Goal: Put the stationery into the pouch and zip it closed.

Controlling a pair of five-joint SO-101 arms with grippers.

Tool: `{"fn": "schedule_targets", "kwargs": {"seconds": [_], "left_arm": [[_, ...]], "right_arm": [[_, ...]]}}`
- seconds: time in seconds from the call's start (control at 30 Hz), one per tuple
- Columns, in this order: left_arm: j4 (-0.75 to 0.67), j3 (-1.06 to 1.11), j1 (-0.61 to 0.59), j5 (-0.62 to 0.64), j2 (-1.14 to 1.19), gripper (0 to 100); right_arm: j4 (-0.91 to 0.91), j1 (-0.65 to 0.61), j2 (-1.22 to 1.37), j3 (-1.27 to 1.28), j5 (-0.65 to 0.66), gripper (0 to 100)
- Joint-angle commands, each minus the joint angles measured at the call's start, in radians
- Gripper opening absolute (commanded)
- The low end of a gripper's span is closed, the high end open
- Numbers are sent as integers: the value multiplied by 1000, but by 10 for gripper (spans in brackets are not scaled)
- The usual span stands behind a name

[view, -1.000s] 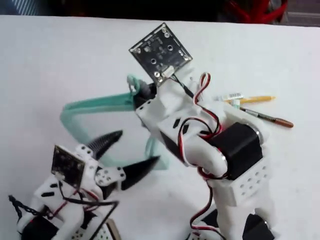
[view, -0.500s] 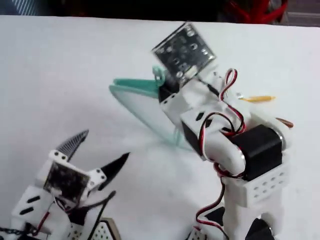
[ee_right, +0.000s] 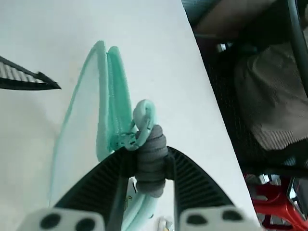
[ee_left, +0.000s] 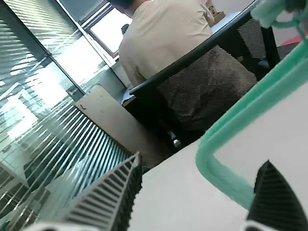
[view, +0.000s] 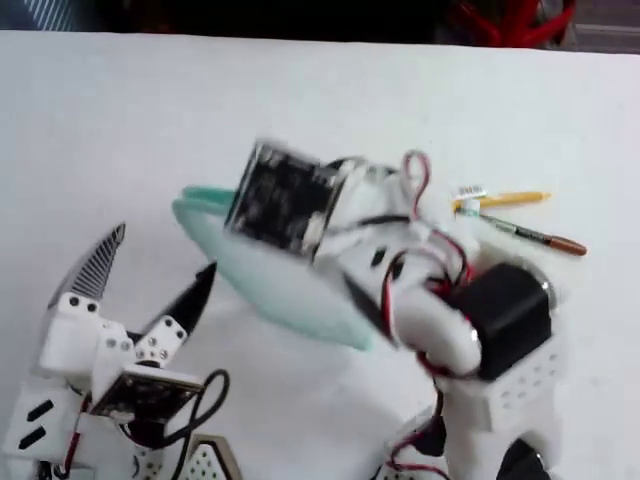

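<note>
A teal pouch [view: 285, 285] hangs tilted over the middle of the white table. My right gripper [ee_right: 151, 163] is shut on the grey cord at the pouch's zipper pull [ee_right: 144, 120], with the pouch [ee_right: 98, 110] trailing away from it. My left gripper [view: 166, 250] is at the lower left, open and holding nothing, just short of the pouch's left end. In the left wrist view the pouch's teal rim [ee_left: 231, 130] runs past the open left gripper [ee_left: 202, 161]. A yellow pen [view: 505, 200] and a dark brown-tipped pen [view: 530, 235] lie on the table to the right.
The right arm's body [view: 480, 320] stands between the pouch and the pens. A red frame [view: 510, 20] sits beyond the table's far edge. The table [view: 120, 110] is bare white at the far left.
The right arm swung the pouch right, then back left and lower, and the pouch now looks flattened. The left arm moved left, its gripper still open.
</note>
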Motion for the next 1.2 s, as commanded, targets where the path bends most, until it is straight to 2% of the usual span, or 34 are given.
{"fn": "schedule_targets", "kwargs": {"seconds": [0.0, 0.1, 0.23, 0.37, 0.5, 0.7, 0.87, 1.0, 1.17], "left_arm": [[-43, 15, -48, -41, 12, 361], [-112, 41, -128, -29, 5, 360], [-175, -104, -243, 127, 5, 328], [-180, -218, -260, 187, 8, 320], [-235, -84, -202, 269, 10, 320], [-552, 239, -122, 376, 10, 317], [-585, 368, -81, 325, 10, 317], [-585, 471, -51, 184, 10, 317], [-496, 499, -53, 46, 7, 317]], "right_arm": [[2, -64, -53, -6, 11, 18], [4, -85, -77, -3, -9, 18], [1, -90, -99, 123, -2, 18], [-1, -108, -102, 249, 31, 19], [-1, -189, -134, 301, 23, 19], [-1, -280, -232, 345, 23, 19], [-1, -280, -285, 405, 28, 19], [-10, -275, -309, 407, 31, 19], [-120, -117, -306, 414, 25, 19]]}}
